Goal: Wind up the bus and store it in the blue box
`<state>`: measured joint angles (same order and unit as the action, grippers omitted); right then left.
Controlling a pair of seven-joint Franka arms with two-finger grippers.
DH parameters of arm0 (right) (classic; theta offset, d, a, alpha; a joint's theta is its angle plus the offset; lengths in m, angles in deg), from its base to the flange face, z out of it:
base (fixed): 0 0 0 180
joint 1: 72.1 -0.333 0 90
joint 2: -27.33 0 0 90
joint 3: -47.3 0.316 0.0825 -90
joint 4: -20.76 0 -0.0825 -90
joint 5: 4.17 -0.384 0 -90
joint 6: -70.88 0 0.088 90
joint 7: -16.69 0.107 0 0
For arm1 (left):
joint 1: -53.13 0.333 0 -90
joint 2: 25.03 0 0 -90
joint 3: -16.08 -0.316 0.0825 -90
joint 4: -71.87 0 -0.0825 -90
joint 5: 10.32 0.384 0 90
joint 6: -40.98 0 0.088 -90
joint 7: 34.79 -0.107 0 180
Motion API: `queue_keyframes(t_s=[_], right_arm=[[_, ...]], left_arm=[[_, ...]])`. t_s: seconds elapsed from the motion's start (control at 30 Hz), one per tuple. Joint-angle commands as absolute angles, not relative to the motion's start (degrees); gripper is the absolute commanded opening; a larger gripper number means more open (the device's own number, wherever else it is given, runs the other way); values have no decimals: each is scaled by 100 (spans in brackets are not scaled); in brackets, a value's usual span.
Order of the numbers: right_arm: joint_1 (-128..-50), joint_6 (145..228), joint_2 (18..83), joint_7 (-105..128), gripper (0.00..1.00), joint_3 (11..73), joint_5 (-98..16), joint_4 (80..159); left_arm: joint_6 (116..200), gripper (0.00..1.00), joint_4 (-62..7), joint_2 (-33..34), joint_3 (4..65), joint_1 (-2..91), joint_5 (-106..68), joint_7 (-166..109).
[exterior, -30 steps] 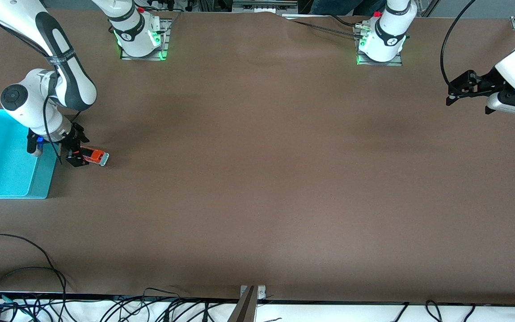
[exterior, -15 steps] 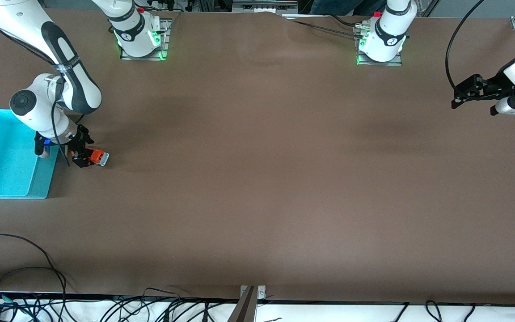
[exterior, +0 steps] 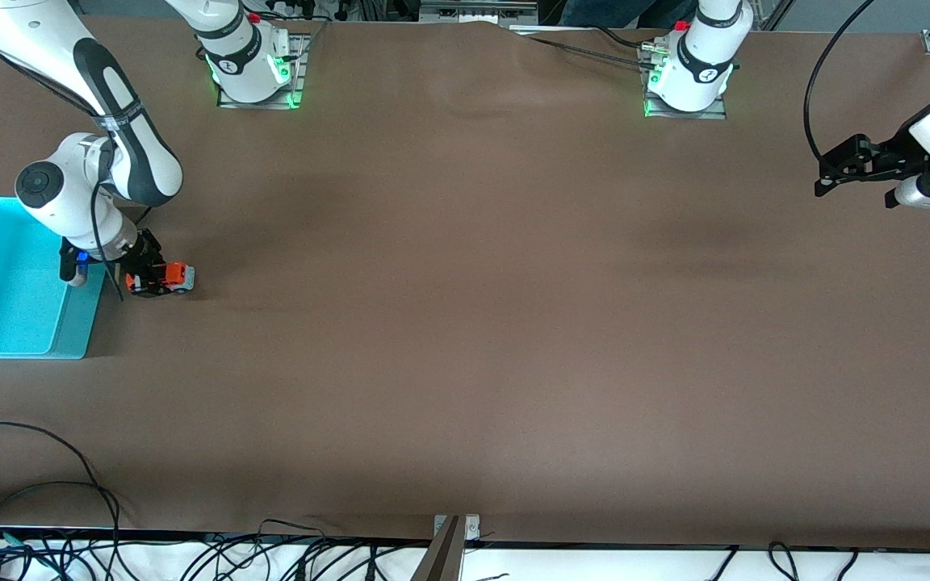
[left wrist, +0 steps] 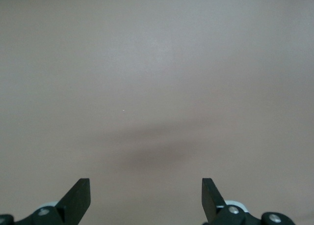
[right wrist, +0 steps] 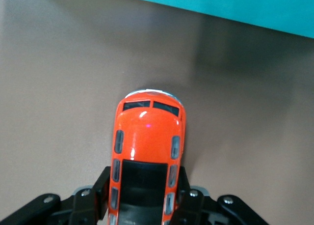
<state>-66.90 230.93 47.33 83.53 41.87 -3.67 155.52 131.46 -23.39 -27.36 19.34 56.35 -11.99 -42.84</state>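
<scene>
Two steps left, by the look: winding and storing. Front view: bus (exterior: 168, 278) on table beside blue box (exterior: 5, 282), clamped by right gripper (exterior: 146, 282); left gripper (exterior: 836, 171) waiting, raised at its own end.
Left wrist: fingers spread over bare table.
Right wrist: fingers pinching bus sides.

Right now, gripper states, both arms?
Left gripper: open, holding nothing, hanging over bare table at the left arm's end.
Right gripper: shut on the bus, on the table beside the blue box.
</scene>
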Motion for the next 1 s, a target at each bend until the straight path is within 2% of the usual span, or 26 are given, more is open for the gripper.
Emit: queue_keyframes(t_s=[0.0, 0.2, 0.53, 0.73, 0.97], right_arm=[[-6648, 23032, 4500, 8296, 0, 4238, -329, 15559], [-6648, 22611, 4018, 8261, 0, 4282, -303, 15550], [-6648, 21441, 2928, 7550, 0, 4449, -311, 15550], [-6648, 21107, 2716, 6698, 0, 4467, -338, 15480], [-6648, 20194, 2663, 5099, 0, 4484, -364, 15234]], left_arm=[[13037, 100, -2138, -2644, 2004, 5639, -944, -4112], [13037, 100, -2138, -2653, 2004, 5621, -935, -4059], [13037, 100, -2129, -2653, 2004, 5630, -935, -4068], [13037, 100, -2129, -2653, 2013, 5595, -935, -4059], [13037, 100, -2129, -2653, 2013, 5595, -935, -4059]])
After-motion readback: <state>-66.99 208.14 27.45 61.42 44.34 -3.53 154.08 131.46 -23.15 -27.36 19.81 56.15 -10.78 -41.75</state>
